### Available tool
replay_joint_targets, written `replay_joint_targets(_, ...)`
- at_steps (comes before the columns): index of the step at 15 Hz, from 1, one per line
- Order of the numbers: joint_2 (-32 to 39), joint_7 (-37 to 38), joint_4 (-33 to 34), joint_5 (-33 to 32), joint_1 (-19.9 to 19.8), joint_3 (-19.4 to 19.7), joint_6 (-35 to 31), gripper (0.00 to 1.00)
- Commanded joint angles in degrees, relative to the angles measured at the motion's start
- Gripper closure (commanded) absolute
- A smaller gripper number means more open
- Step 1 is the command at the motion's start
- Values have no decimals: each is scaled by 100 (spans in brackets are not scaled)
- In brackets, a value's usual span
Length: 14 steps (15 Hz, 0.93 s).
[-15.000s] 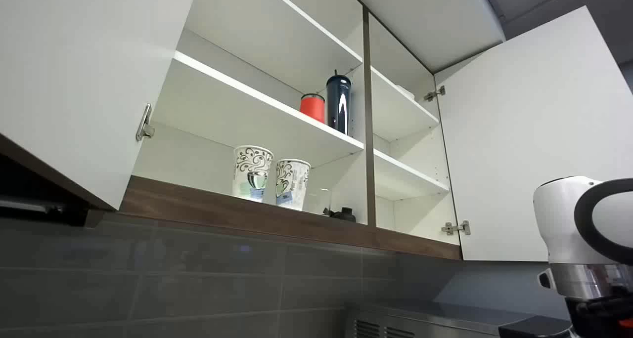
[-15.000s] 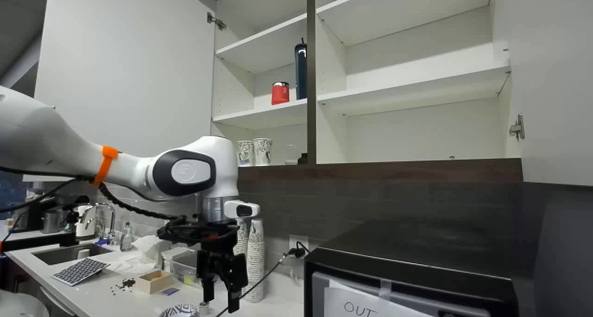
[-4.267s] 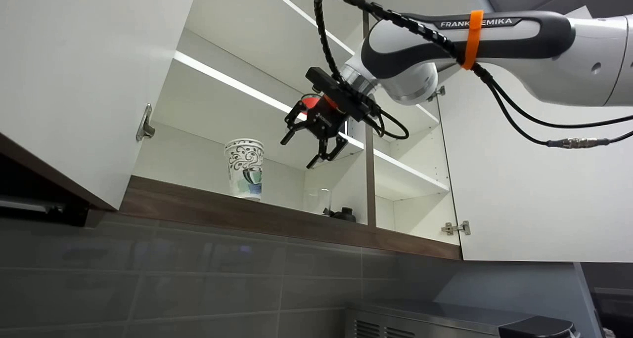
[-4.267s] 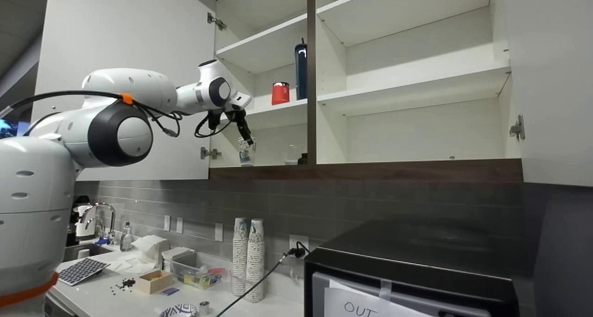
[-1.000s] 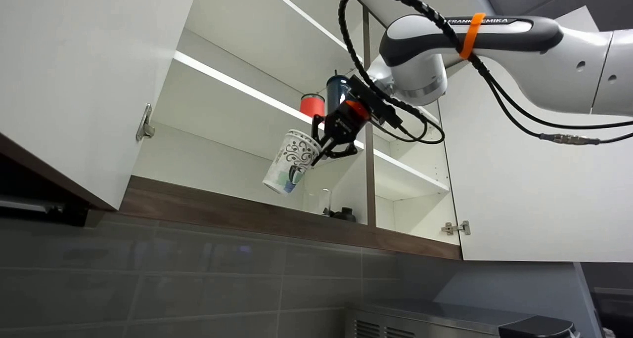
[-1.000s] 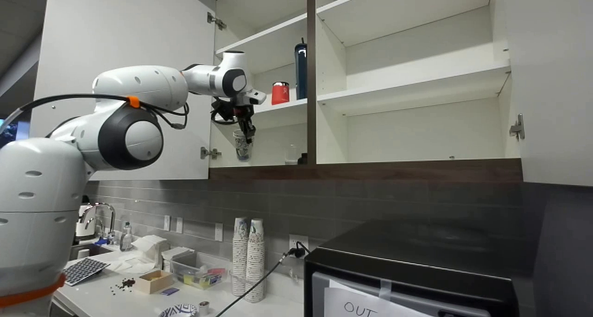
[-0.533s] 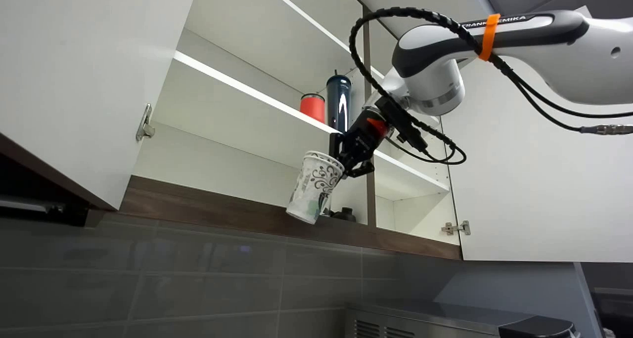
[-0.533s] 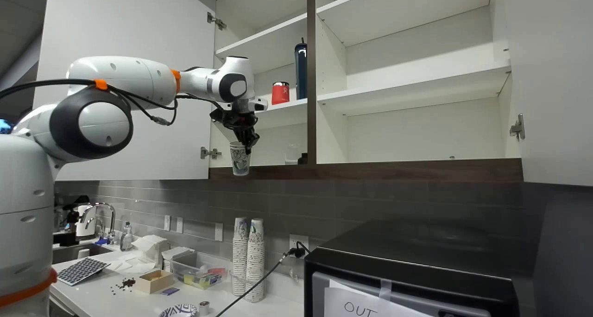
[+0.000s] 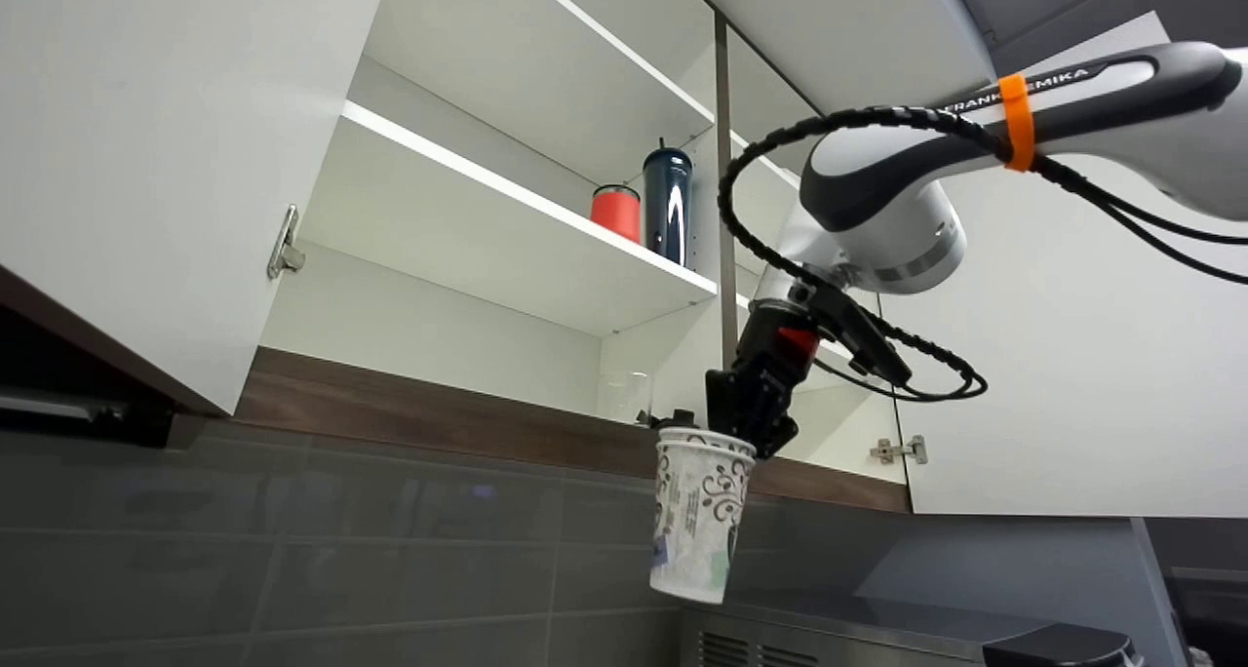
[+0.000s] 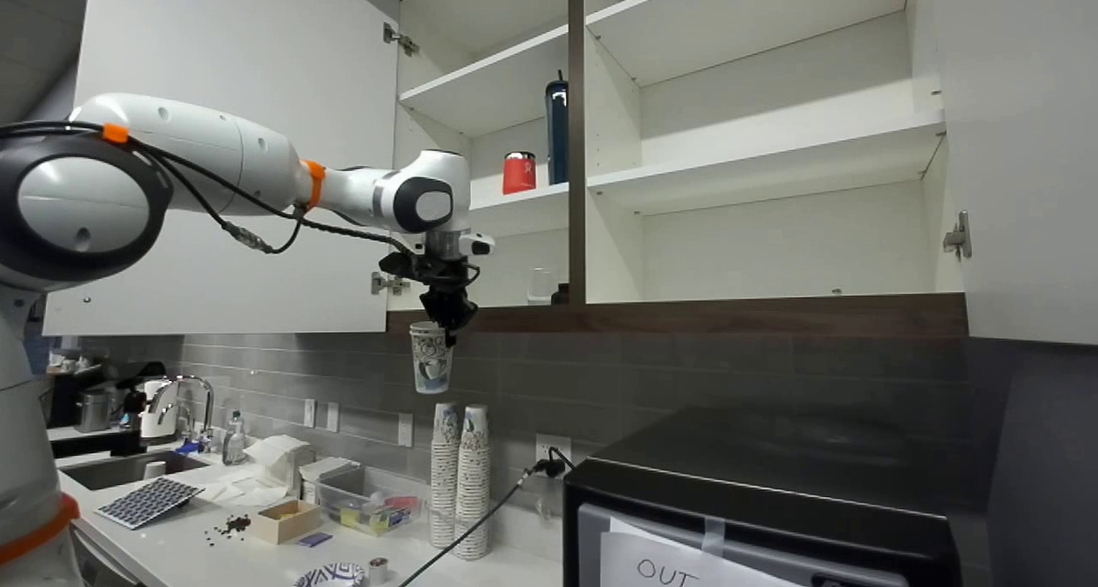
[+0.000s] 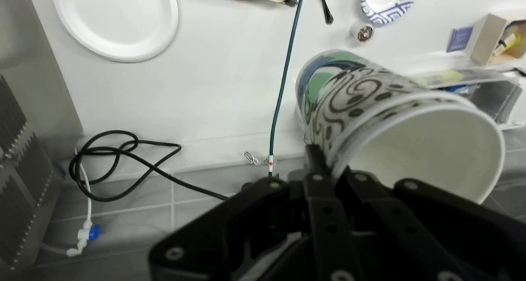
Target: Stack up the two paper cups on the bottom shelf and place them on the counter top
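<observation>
Paper cups, nested, pinched nr rim by tool, hang tilted midair clear of bottom shelf, over worktop w/ cup stacks, see-thru bin, cable & white plate.

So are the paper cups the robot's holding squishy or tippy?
Probably squishy: the paper cups look thin at the rim. Likely light, since the gripper holds both by one edge. Once down, a push might tip them: the bottoms are narrower.
</observation>
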State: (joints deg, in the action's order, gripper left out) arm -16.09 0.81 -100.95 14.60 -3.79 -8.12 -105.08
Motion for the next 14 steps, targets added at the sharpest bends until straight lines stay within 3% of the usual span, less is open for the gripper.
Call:
replay_joint_targets(1,-617,-135,-1312,-109,304,266,-710,99)
replay_joint_targets(4,-805,144,-2001,-17,416,299,-1165,99)
replay_joint_targets(5,-457,28,-1392,-104,443,367,-862,95)
replay_joint_targets(7,-566,80,-1734,-102,479,364,-1044,95)
replay_joint_targets(11,-653,94,-1812,-103,483,367,-1059,99)
replay_joint_targets(14,-303,398,-2061,-492,417,174,-1325,99)
